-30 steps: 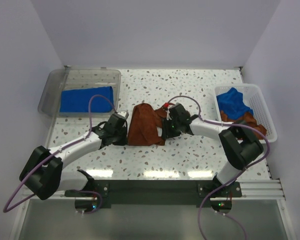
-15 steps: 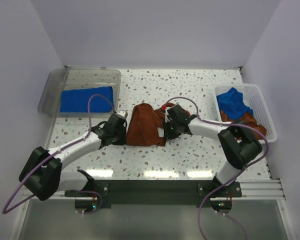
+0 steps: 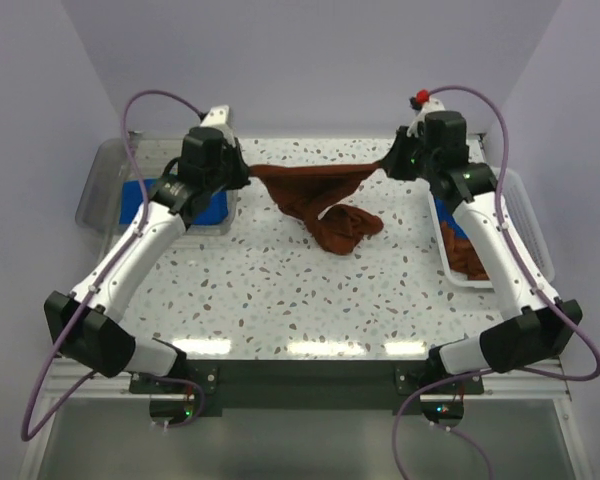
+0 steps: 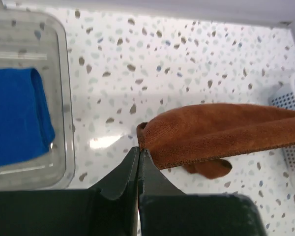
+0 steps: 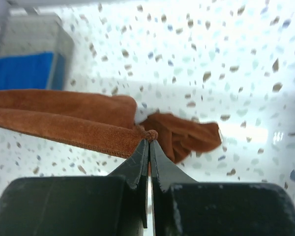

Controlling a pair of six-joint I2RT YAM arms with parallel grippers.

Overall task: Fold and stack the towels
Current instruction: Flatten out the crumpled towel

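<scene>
A rust-brown towel (image 3: 320,195) hangs stretched between both grippers above the back of the table, its lower part bunched on the tabletop (image 3: 345,230). My left gripper (image 3: 248,170) is shut on the towel's left corner (image 4: 143,129). My right gripper (image 3: 388,166) is shut on its right corner (image 5: 151,134). The towel's edge (image 4: 221,132) runs taut from one corner to the other. A folded blue towel (image 3: 135,200) lies in the clear tray (image 3: 105,170) at the left. More towels, brown (image 3: 470,262) and blue (image 3: 446,210), lie in the white mesh basket (image 3: 535,225) at the right, mostly behind my right arm.
The speckled tabletop (image 3: 280,290) ends at a metal rail (image 3: 300,375) along the near edge. White walls close in the back and both sides. The tray stands at the back left and the basket at the back right.
Both arms have risen from low over the table and spread apart toward the back, lifting the brown towel by two corners. The right gripper shut on its corner during this time.
</scene>
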